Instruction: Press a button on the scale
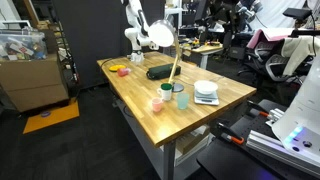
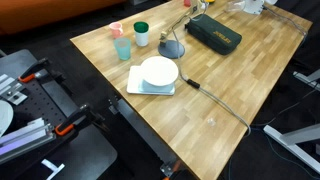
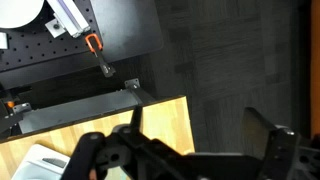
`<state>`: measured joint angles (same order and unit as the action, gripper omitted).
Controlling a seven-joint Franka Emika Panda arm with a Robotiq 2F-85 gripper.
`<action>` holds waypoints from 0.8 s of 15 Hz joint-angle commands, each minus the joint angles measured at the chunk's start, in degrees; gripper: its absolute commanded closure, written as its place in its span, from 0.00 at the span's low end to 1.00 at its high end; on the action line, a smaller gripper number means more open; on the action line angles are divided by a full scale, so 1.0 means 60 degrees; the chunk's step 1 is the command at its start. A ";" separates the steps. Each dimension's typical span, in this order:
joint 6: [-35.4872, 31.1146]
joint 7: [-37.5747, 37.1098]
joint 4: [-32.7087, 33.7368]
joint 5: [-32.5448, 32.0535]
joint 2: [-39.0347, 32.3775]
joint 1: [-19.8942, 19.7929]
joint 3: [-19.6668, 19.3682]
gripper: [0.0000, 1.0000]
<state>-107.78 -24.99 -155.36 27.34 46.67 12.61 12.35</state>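
The scale [image 1: 206,92] is a low white-and-silver square near a short edge of the wooden table [image 1: 215,112]. In an exterior view from above, the scale [image 2: 143,88] is partly covered by a white round bowl. In the wrist view a pale corner of the scale [image 3: 38,160] shows at the bottom left, far below. My gripper [image 3: 180,150] is open and empty, high above the table corner and off to the side of the scale. The white arm [image 1: 133,28] stands at the table's far end; the gripper itself cannot be made out in either exterior view.
A gooseneck lamp [image 1: 172,70] stands beside the scale. A teal cup [image 1: 181,99], a pink cup [image 1: 157,104] and a white cup with a green top [image 2: 141,33] stand close by. A dark flat case [image 2: 213,32] lies further back. Black boards with red clamps [image 2: 70,125] sit off the table edge.
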 commanded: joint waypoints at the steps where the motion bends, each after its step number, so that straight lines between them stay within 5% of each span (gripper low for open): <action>1: 0.0083 0.0104 0.0027 0.0106 0.0026 -0.0195 0.0151 0.00; 8: -0.0313 -0.0161 -0.0577 0.0049 -0.0541 -0.0855 0.0047 0.00; 12: -0.1569 -0.1098 -0.0766 -0.0198 -0.0981 -0.1675 0.0327 0.00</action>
<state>-111.77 -26.76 -160.02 27.10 43.03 5.90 12.40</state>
